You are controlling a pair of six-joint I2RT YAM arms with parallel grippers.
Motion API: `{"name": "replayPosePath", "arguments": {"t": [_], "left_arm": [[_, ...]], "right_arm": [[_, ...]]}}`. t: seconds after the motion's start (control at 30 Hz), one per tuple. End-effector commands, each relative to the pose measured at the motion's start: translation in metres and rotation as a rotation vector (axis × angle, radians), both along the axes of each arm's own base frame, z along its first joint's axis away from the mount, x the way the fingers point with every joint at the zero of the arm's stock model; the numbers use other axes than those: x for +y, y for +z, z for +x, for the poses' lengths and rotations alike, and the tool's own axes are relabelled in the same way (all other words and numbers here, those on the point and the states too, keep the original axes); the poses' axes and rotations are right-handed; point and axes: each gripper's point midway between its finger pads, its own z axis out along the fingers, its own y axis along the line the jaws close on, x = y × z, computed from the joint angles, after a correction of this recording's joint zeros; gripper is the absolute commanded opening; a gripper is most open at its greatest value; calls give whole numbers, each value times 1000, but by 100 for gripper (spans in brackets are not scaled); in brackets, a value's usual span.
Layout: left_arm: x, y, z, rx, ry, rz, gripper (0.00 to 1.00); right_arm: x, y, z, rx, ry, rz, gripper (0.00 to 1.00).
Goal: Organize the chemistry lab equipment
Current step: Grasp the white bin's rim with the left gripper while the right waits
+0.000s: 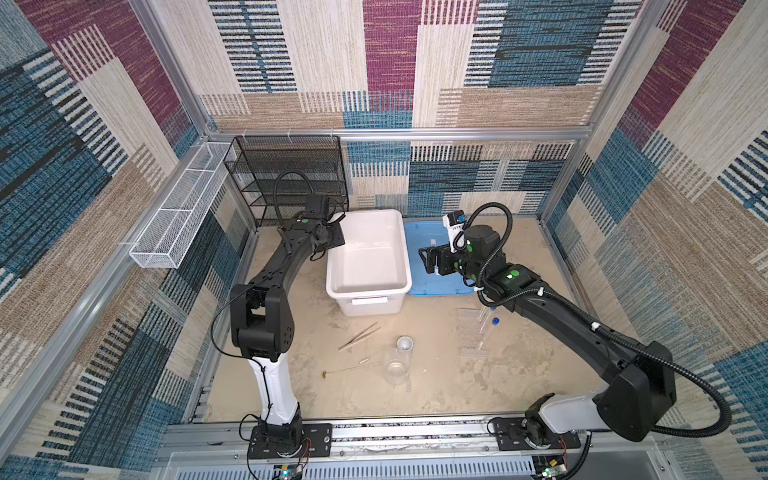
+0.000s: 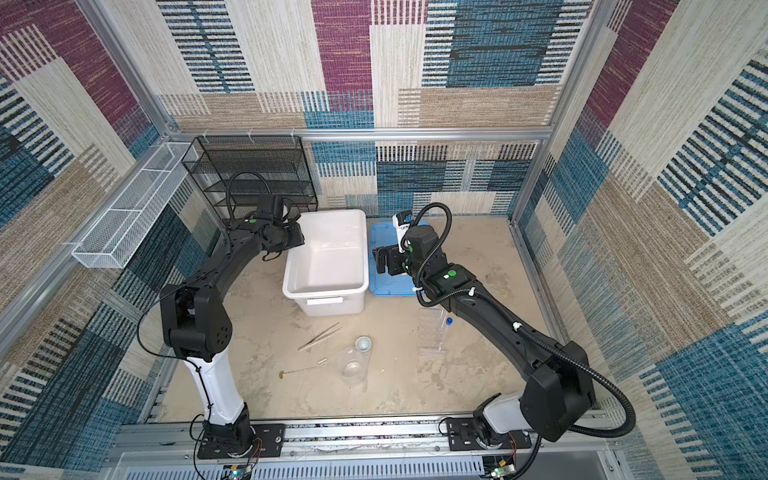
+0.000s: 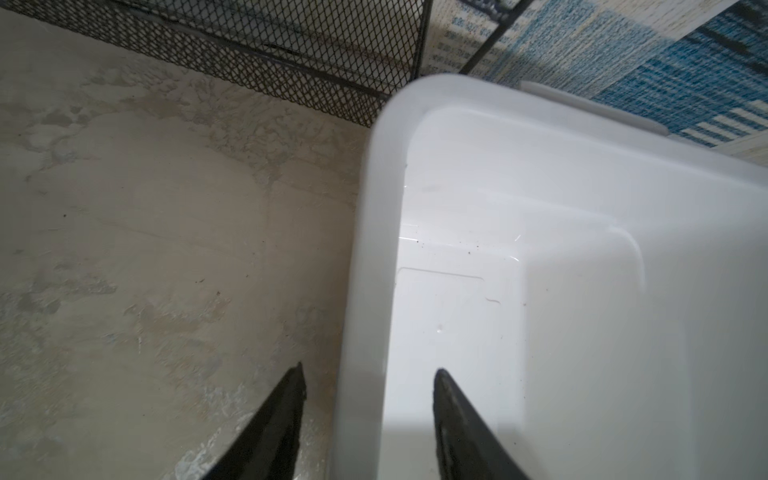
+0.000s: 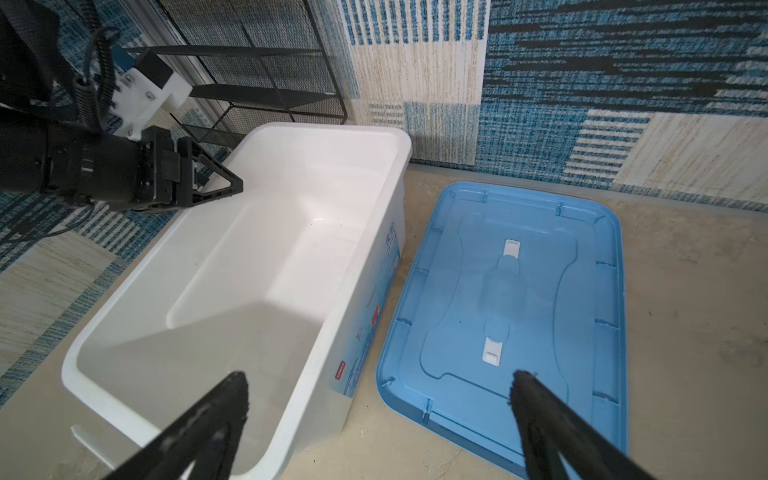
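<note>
Left claw straddles the white bin rim, jaws apart, not pinching yet. My right claw is spread wide; tweezers lie nearer me.

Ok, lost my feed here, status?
Left gripper open, astride white bin wall. Right gripper open, empty. Beaker, tweezers, test tubes outside bin. No obstruction.
</note>
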Motion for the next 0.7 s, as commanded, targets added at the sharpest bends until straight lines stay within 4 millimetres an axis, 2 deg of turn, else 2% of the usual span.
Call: {"name": "replayPosePath", "arguments": {"t": [0.0,0.13,0.33,0.37,0.67], "left_arm": [[6,4,1,-7,19,22,42],[12,-1,-7,11,38,46,31],[25,1,-19,9,103,28,26],[28,2,-20,6,117,21,21],[52,19,-43,-43,215,-3,20]], "right_arm": [[0,0,4,-14,-13,15,99],[-1,-8,0,2,-14,22,99],[-4,-7,-6,5,-18,37,100],[-5,-6,-7,3,-18,42,100],[-8,-10,-16,16,-23,69,100]]}}
